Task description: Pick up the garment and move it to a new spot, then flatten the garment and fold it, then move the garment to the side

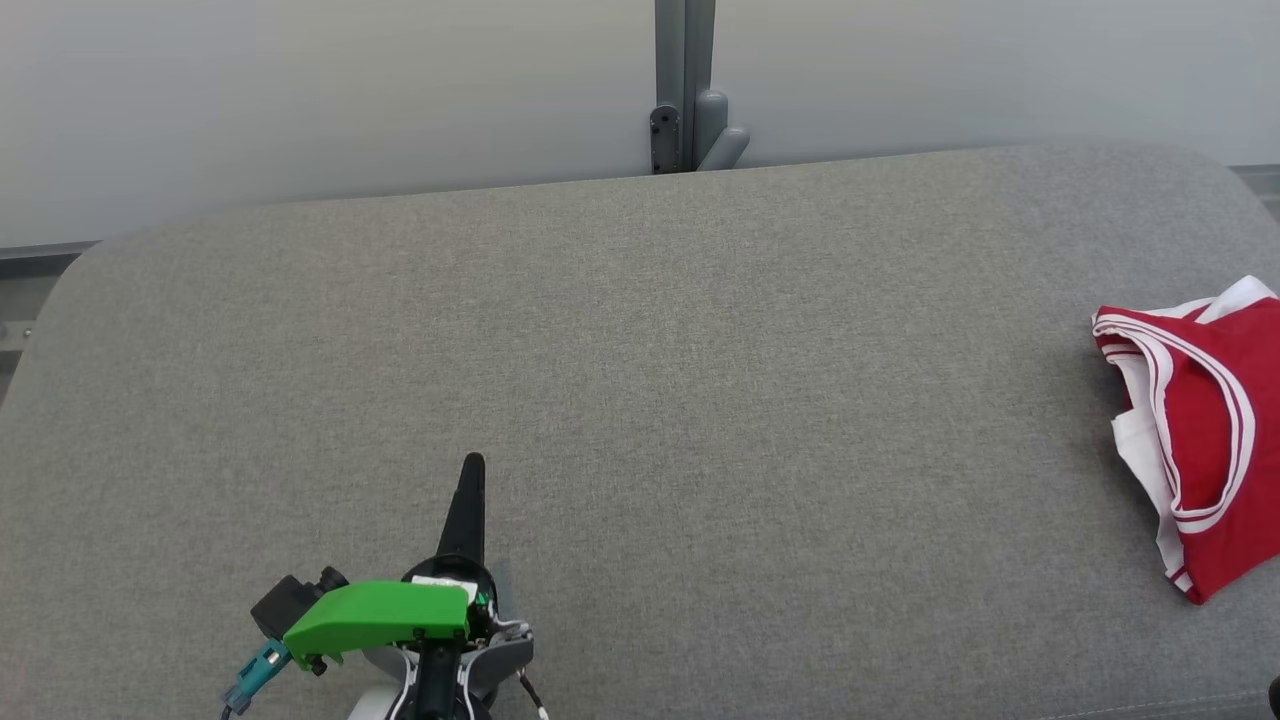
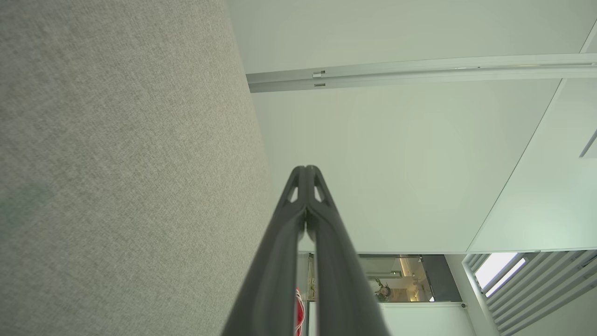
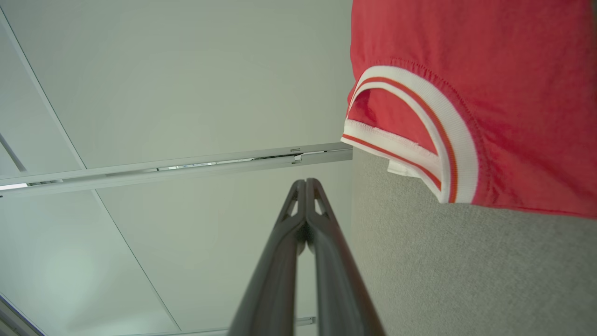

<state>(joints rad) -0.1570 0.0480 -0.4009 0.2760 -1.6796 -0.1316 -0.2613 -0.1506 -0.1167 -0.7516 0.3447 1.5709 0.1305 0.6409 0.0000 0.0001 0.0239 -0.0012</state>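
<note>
Where the grey upholstered surface (image 1: 640, 380) runs to the right edge of the head view, the garment (image 1: 1205, 430) is recorded: red, with white-and-red striped trim, lying folded into a compact bundle on the fabric, and partly cut off by the frame. Left gripper (image 1: 472, 468): seen at the lower left of the head view, well apart from the garment, its two dark fingers pressed together tip to tip with nothing held between them; a green cover (image 1: 380, 612) is mounted at its wrist. Right gripper (image 3: 306, 183): seen in the right wrist view, fingers likewise clenched tip to tip and empty, with the garment's striped neckline lying near them on the grey surface, untouched. Behind the surface, pale wall panels (image 1: 300, 100) are joined by a grey post (image 1: 685, 90).
</note>
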